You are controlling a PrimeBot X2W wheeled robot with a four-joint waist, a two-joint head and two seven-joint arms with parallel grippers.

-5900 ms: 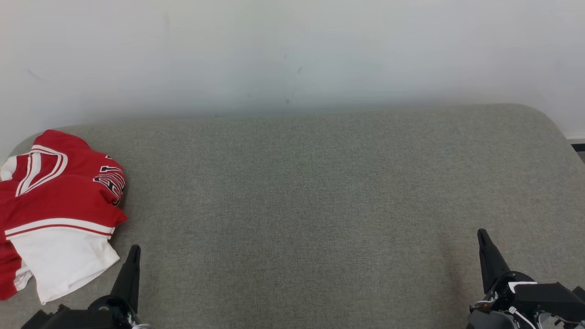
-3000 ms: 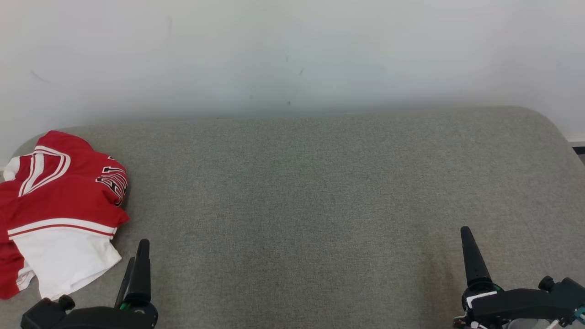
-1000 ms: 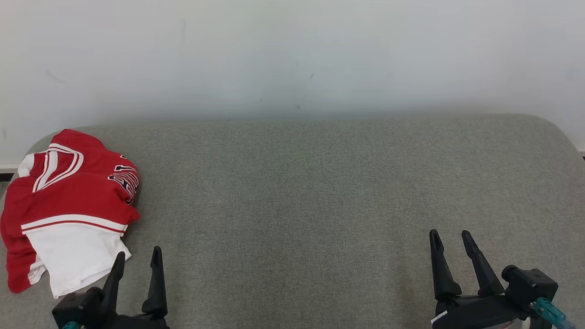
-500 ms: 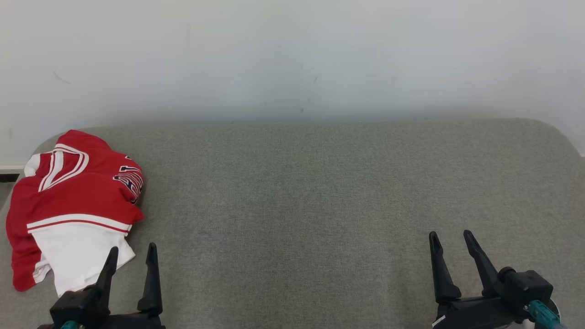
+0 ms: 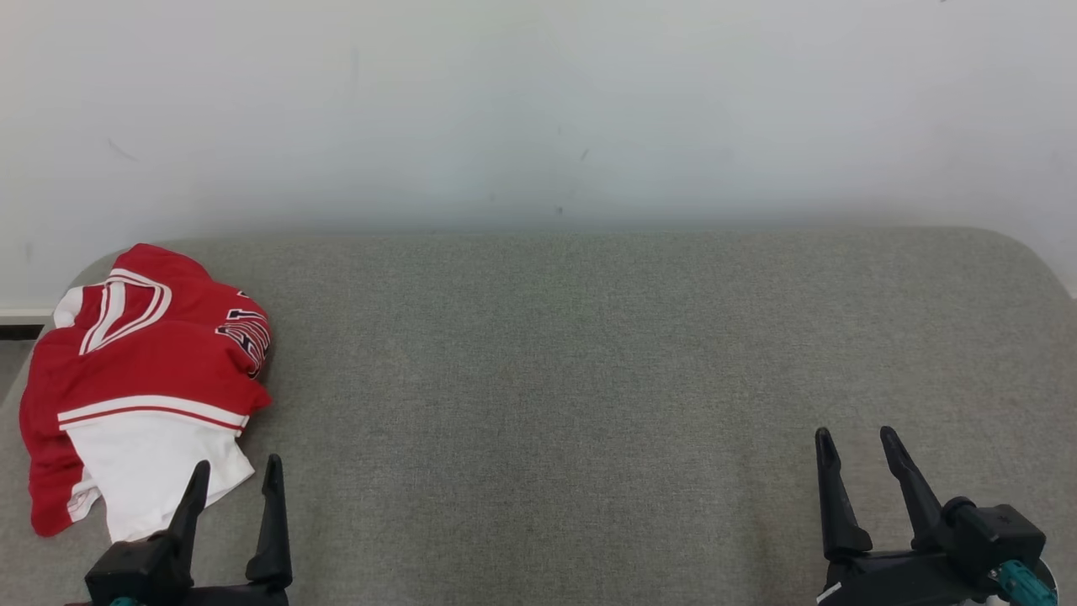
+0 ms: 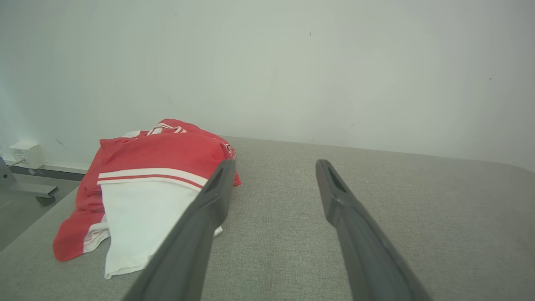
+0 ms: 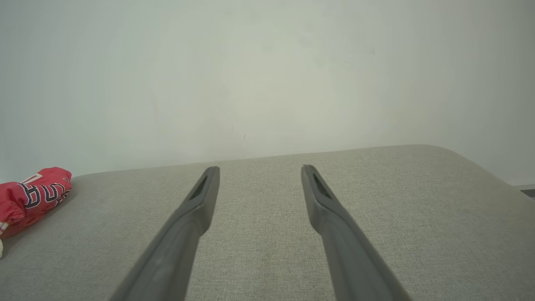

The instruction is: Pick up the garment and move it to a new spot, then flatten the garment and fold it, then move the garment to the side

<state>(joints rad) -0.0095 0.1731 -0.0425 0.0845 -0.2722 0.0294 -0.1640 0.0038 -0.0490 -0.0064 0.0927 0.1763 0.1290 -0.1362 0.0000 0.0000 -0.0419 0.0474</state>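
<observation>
The garment (image 5: 143, 379) is a red and white jersey lying crumpled at the far left of the grey cushioned surface (image 5: 572, 379). It shows again in the left wrist view as the garment (image 6: 146, 184), and its red edge with dark lettering (image 7: 31, 196) appears in the right wrist view. My left gripper (image 5: 236, 471) stands open at the lower left, just right of the jersey's white hem, holding nothing. Open and empty too, my right gripper (image 5: 854, 442) is low at the right, far from the jersey.
A pale wall (image 5: 538, 109) rises directly behind the cushioned surface. The surface's rounded corners fall away at far left and right. Past its left edge are a white box on the wall (image 6: 26, 152) and a grey wheeled base (image 6: 25, 190) on the floor.
The head camera has shifted, so the whole scene sits slightly lower and more to the right. The right gripper moved a little leftward overall. The jersey lies as before.
</observation>
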